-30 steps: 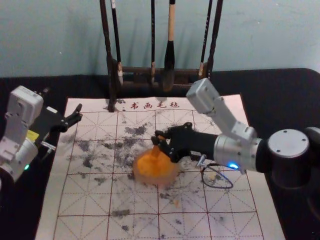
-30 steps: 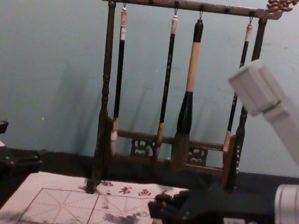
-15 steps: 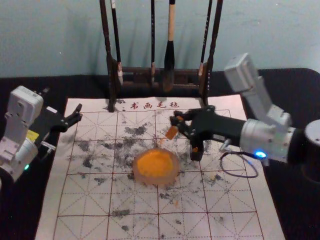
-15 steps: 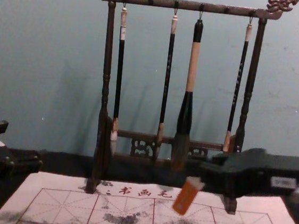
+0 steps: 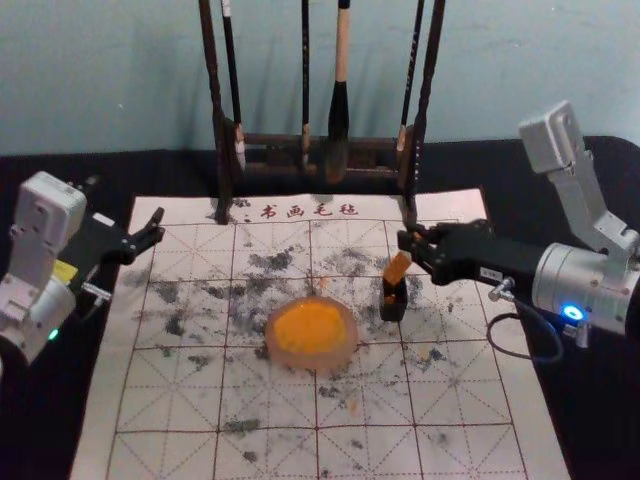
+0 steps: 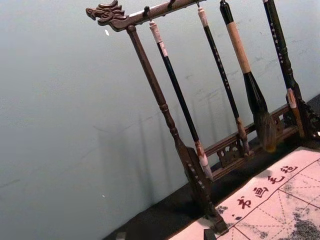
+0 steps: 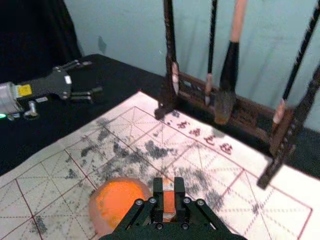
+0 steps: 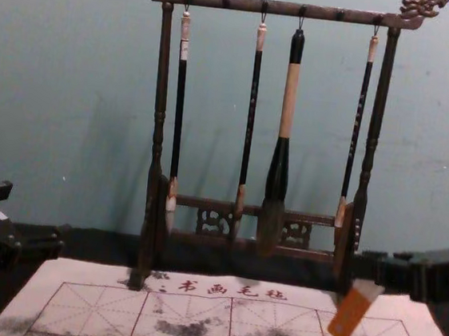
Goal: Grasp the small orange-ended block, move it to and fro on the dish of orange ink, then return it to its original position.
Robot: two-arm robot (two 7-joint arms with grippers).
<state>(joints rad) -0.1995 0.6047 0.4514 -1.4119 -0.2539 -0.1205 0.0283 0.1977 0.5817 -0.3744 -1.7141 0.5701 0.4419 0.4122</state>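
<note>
Fingers of the black right gripper (image 7: 168, 185) are pinching the small rectangular orange-ended block (image 5: 397, 267), which is now hanging tilted near the small black open-topped box (image 5: 393, 307), having moved away from the round orange ink dish (image 5: 350, 352); its return is probably beginning. The chest view is revealing its pale upper end, the head view the dish. The black left gripper (image 5: 158, 226) is idling, fingers spread, at the left.

we are seeing dim, diffuse light, with soft shadows falling on the wall (image 6: 60, 125) behind the brushes (image 6: 180, 95). the sheet (image 5: 150, 400) is looking pale, the cloth (image 5: 560, 200) is swallowing detail, and a blue lamp (image 5: 572, 312) is glowing.
</note>
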